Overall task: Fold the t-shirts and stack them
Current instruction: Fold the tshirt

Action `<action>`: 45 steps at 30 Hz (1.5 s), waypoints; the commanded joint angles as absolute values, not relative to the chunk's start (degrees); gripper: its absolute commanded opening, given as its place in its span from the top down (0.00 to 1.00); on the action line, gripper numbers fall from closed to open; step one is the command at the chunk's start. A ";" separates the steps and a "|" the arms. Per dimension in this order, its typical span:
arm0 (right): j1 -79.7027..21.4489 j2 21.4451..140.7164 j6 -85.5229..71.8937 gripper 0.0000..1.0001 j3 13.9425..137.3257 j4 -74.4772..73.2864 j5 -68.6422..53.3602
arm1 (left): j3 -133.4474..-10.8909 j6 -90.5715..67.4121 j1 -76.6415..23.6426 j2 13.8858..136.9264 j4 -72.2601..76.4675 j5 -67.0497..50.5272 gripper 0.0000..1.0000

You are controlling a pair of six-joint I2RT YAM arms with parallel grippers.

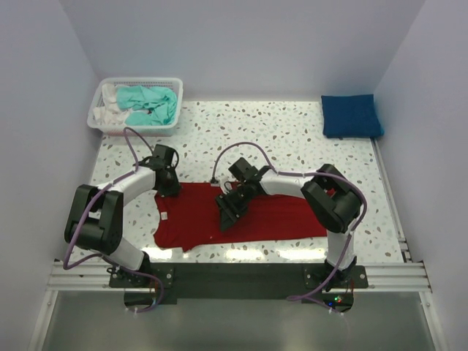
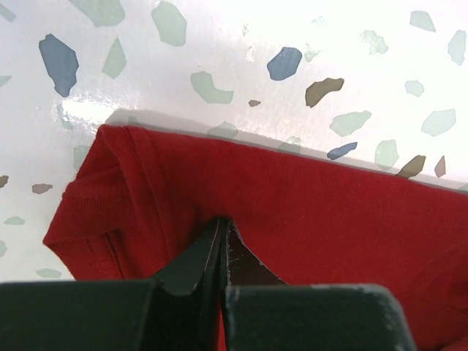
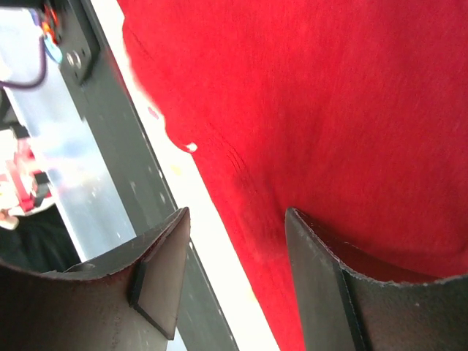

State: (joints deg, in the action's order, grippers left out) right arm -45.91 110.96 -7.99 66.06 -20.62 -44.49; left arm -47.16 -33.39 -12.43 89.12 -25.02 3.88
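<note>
A deep red t-shirt lies spread flat at the near middle of the table. My left gripper is at its far left corner. In the left wrist view the left gripper is shut, pinching the red cloth near a sleeve hem. My right gripper hovers over the shirt's middle. In the right wrist view the right gripper is open and empty above the red shirt's near edge. A folded royal blue t-shirt lies at the far right. A teal t-shirt is crumpled in the basket.
A white mesh basket stands at the far left corner, with white cloth beside the teal shirt. The speckled table is walled on three sides. A metal rail runs along the near edge, also seen in the right wrist view.
</note>
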 commanded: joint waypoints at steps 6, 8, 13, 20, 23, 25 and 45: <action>-46.23 104.68 -2.28 0.41 64.16 -29.18 -41.05 | -46.32 -31.64 -11.43 91.84 -24.43 9.23 0.96; -46.14 102.66 -2.90 0.41 64.16 -29.53 -38.68 | -46.84 -31.55 -11.34 92.54 -24.52 9.40 0.96; -45.27 97.13 -4.92 0.37 66.00 -31.46 -26.91 | -49.91 -30.76 -10.20 95.44 -25.40 10.54 0.96; -32.73 87.64 -12.03 0.35 63.11 -31.64 -7.84 | -58.96 -29.45 -7.91 100.90 -27.77 11.60 0.93; -25.59 83.59 -15.55 0.33 60.56 -32.43 -0.64 | -61.34 -27.78 -8.00 99.32 -27.86 12.04 0.80; -22.43 81.04 -18.09 0.30 58.72 -32.78 4.36 | -61.52 -26.46 -8.17 96.08 -26.64 11.52 0.65; -5.01 72.60 -24.70 0.14 52.12 -32.17 4.40 | -65.47 -5.19 -35.50 98.78 -2.73 -17.31 0.12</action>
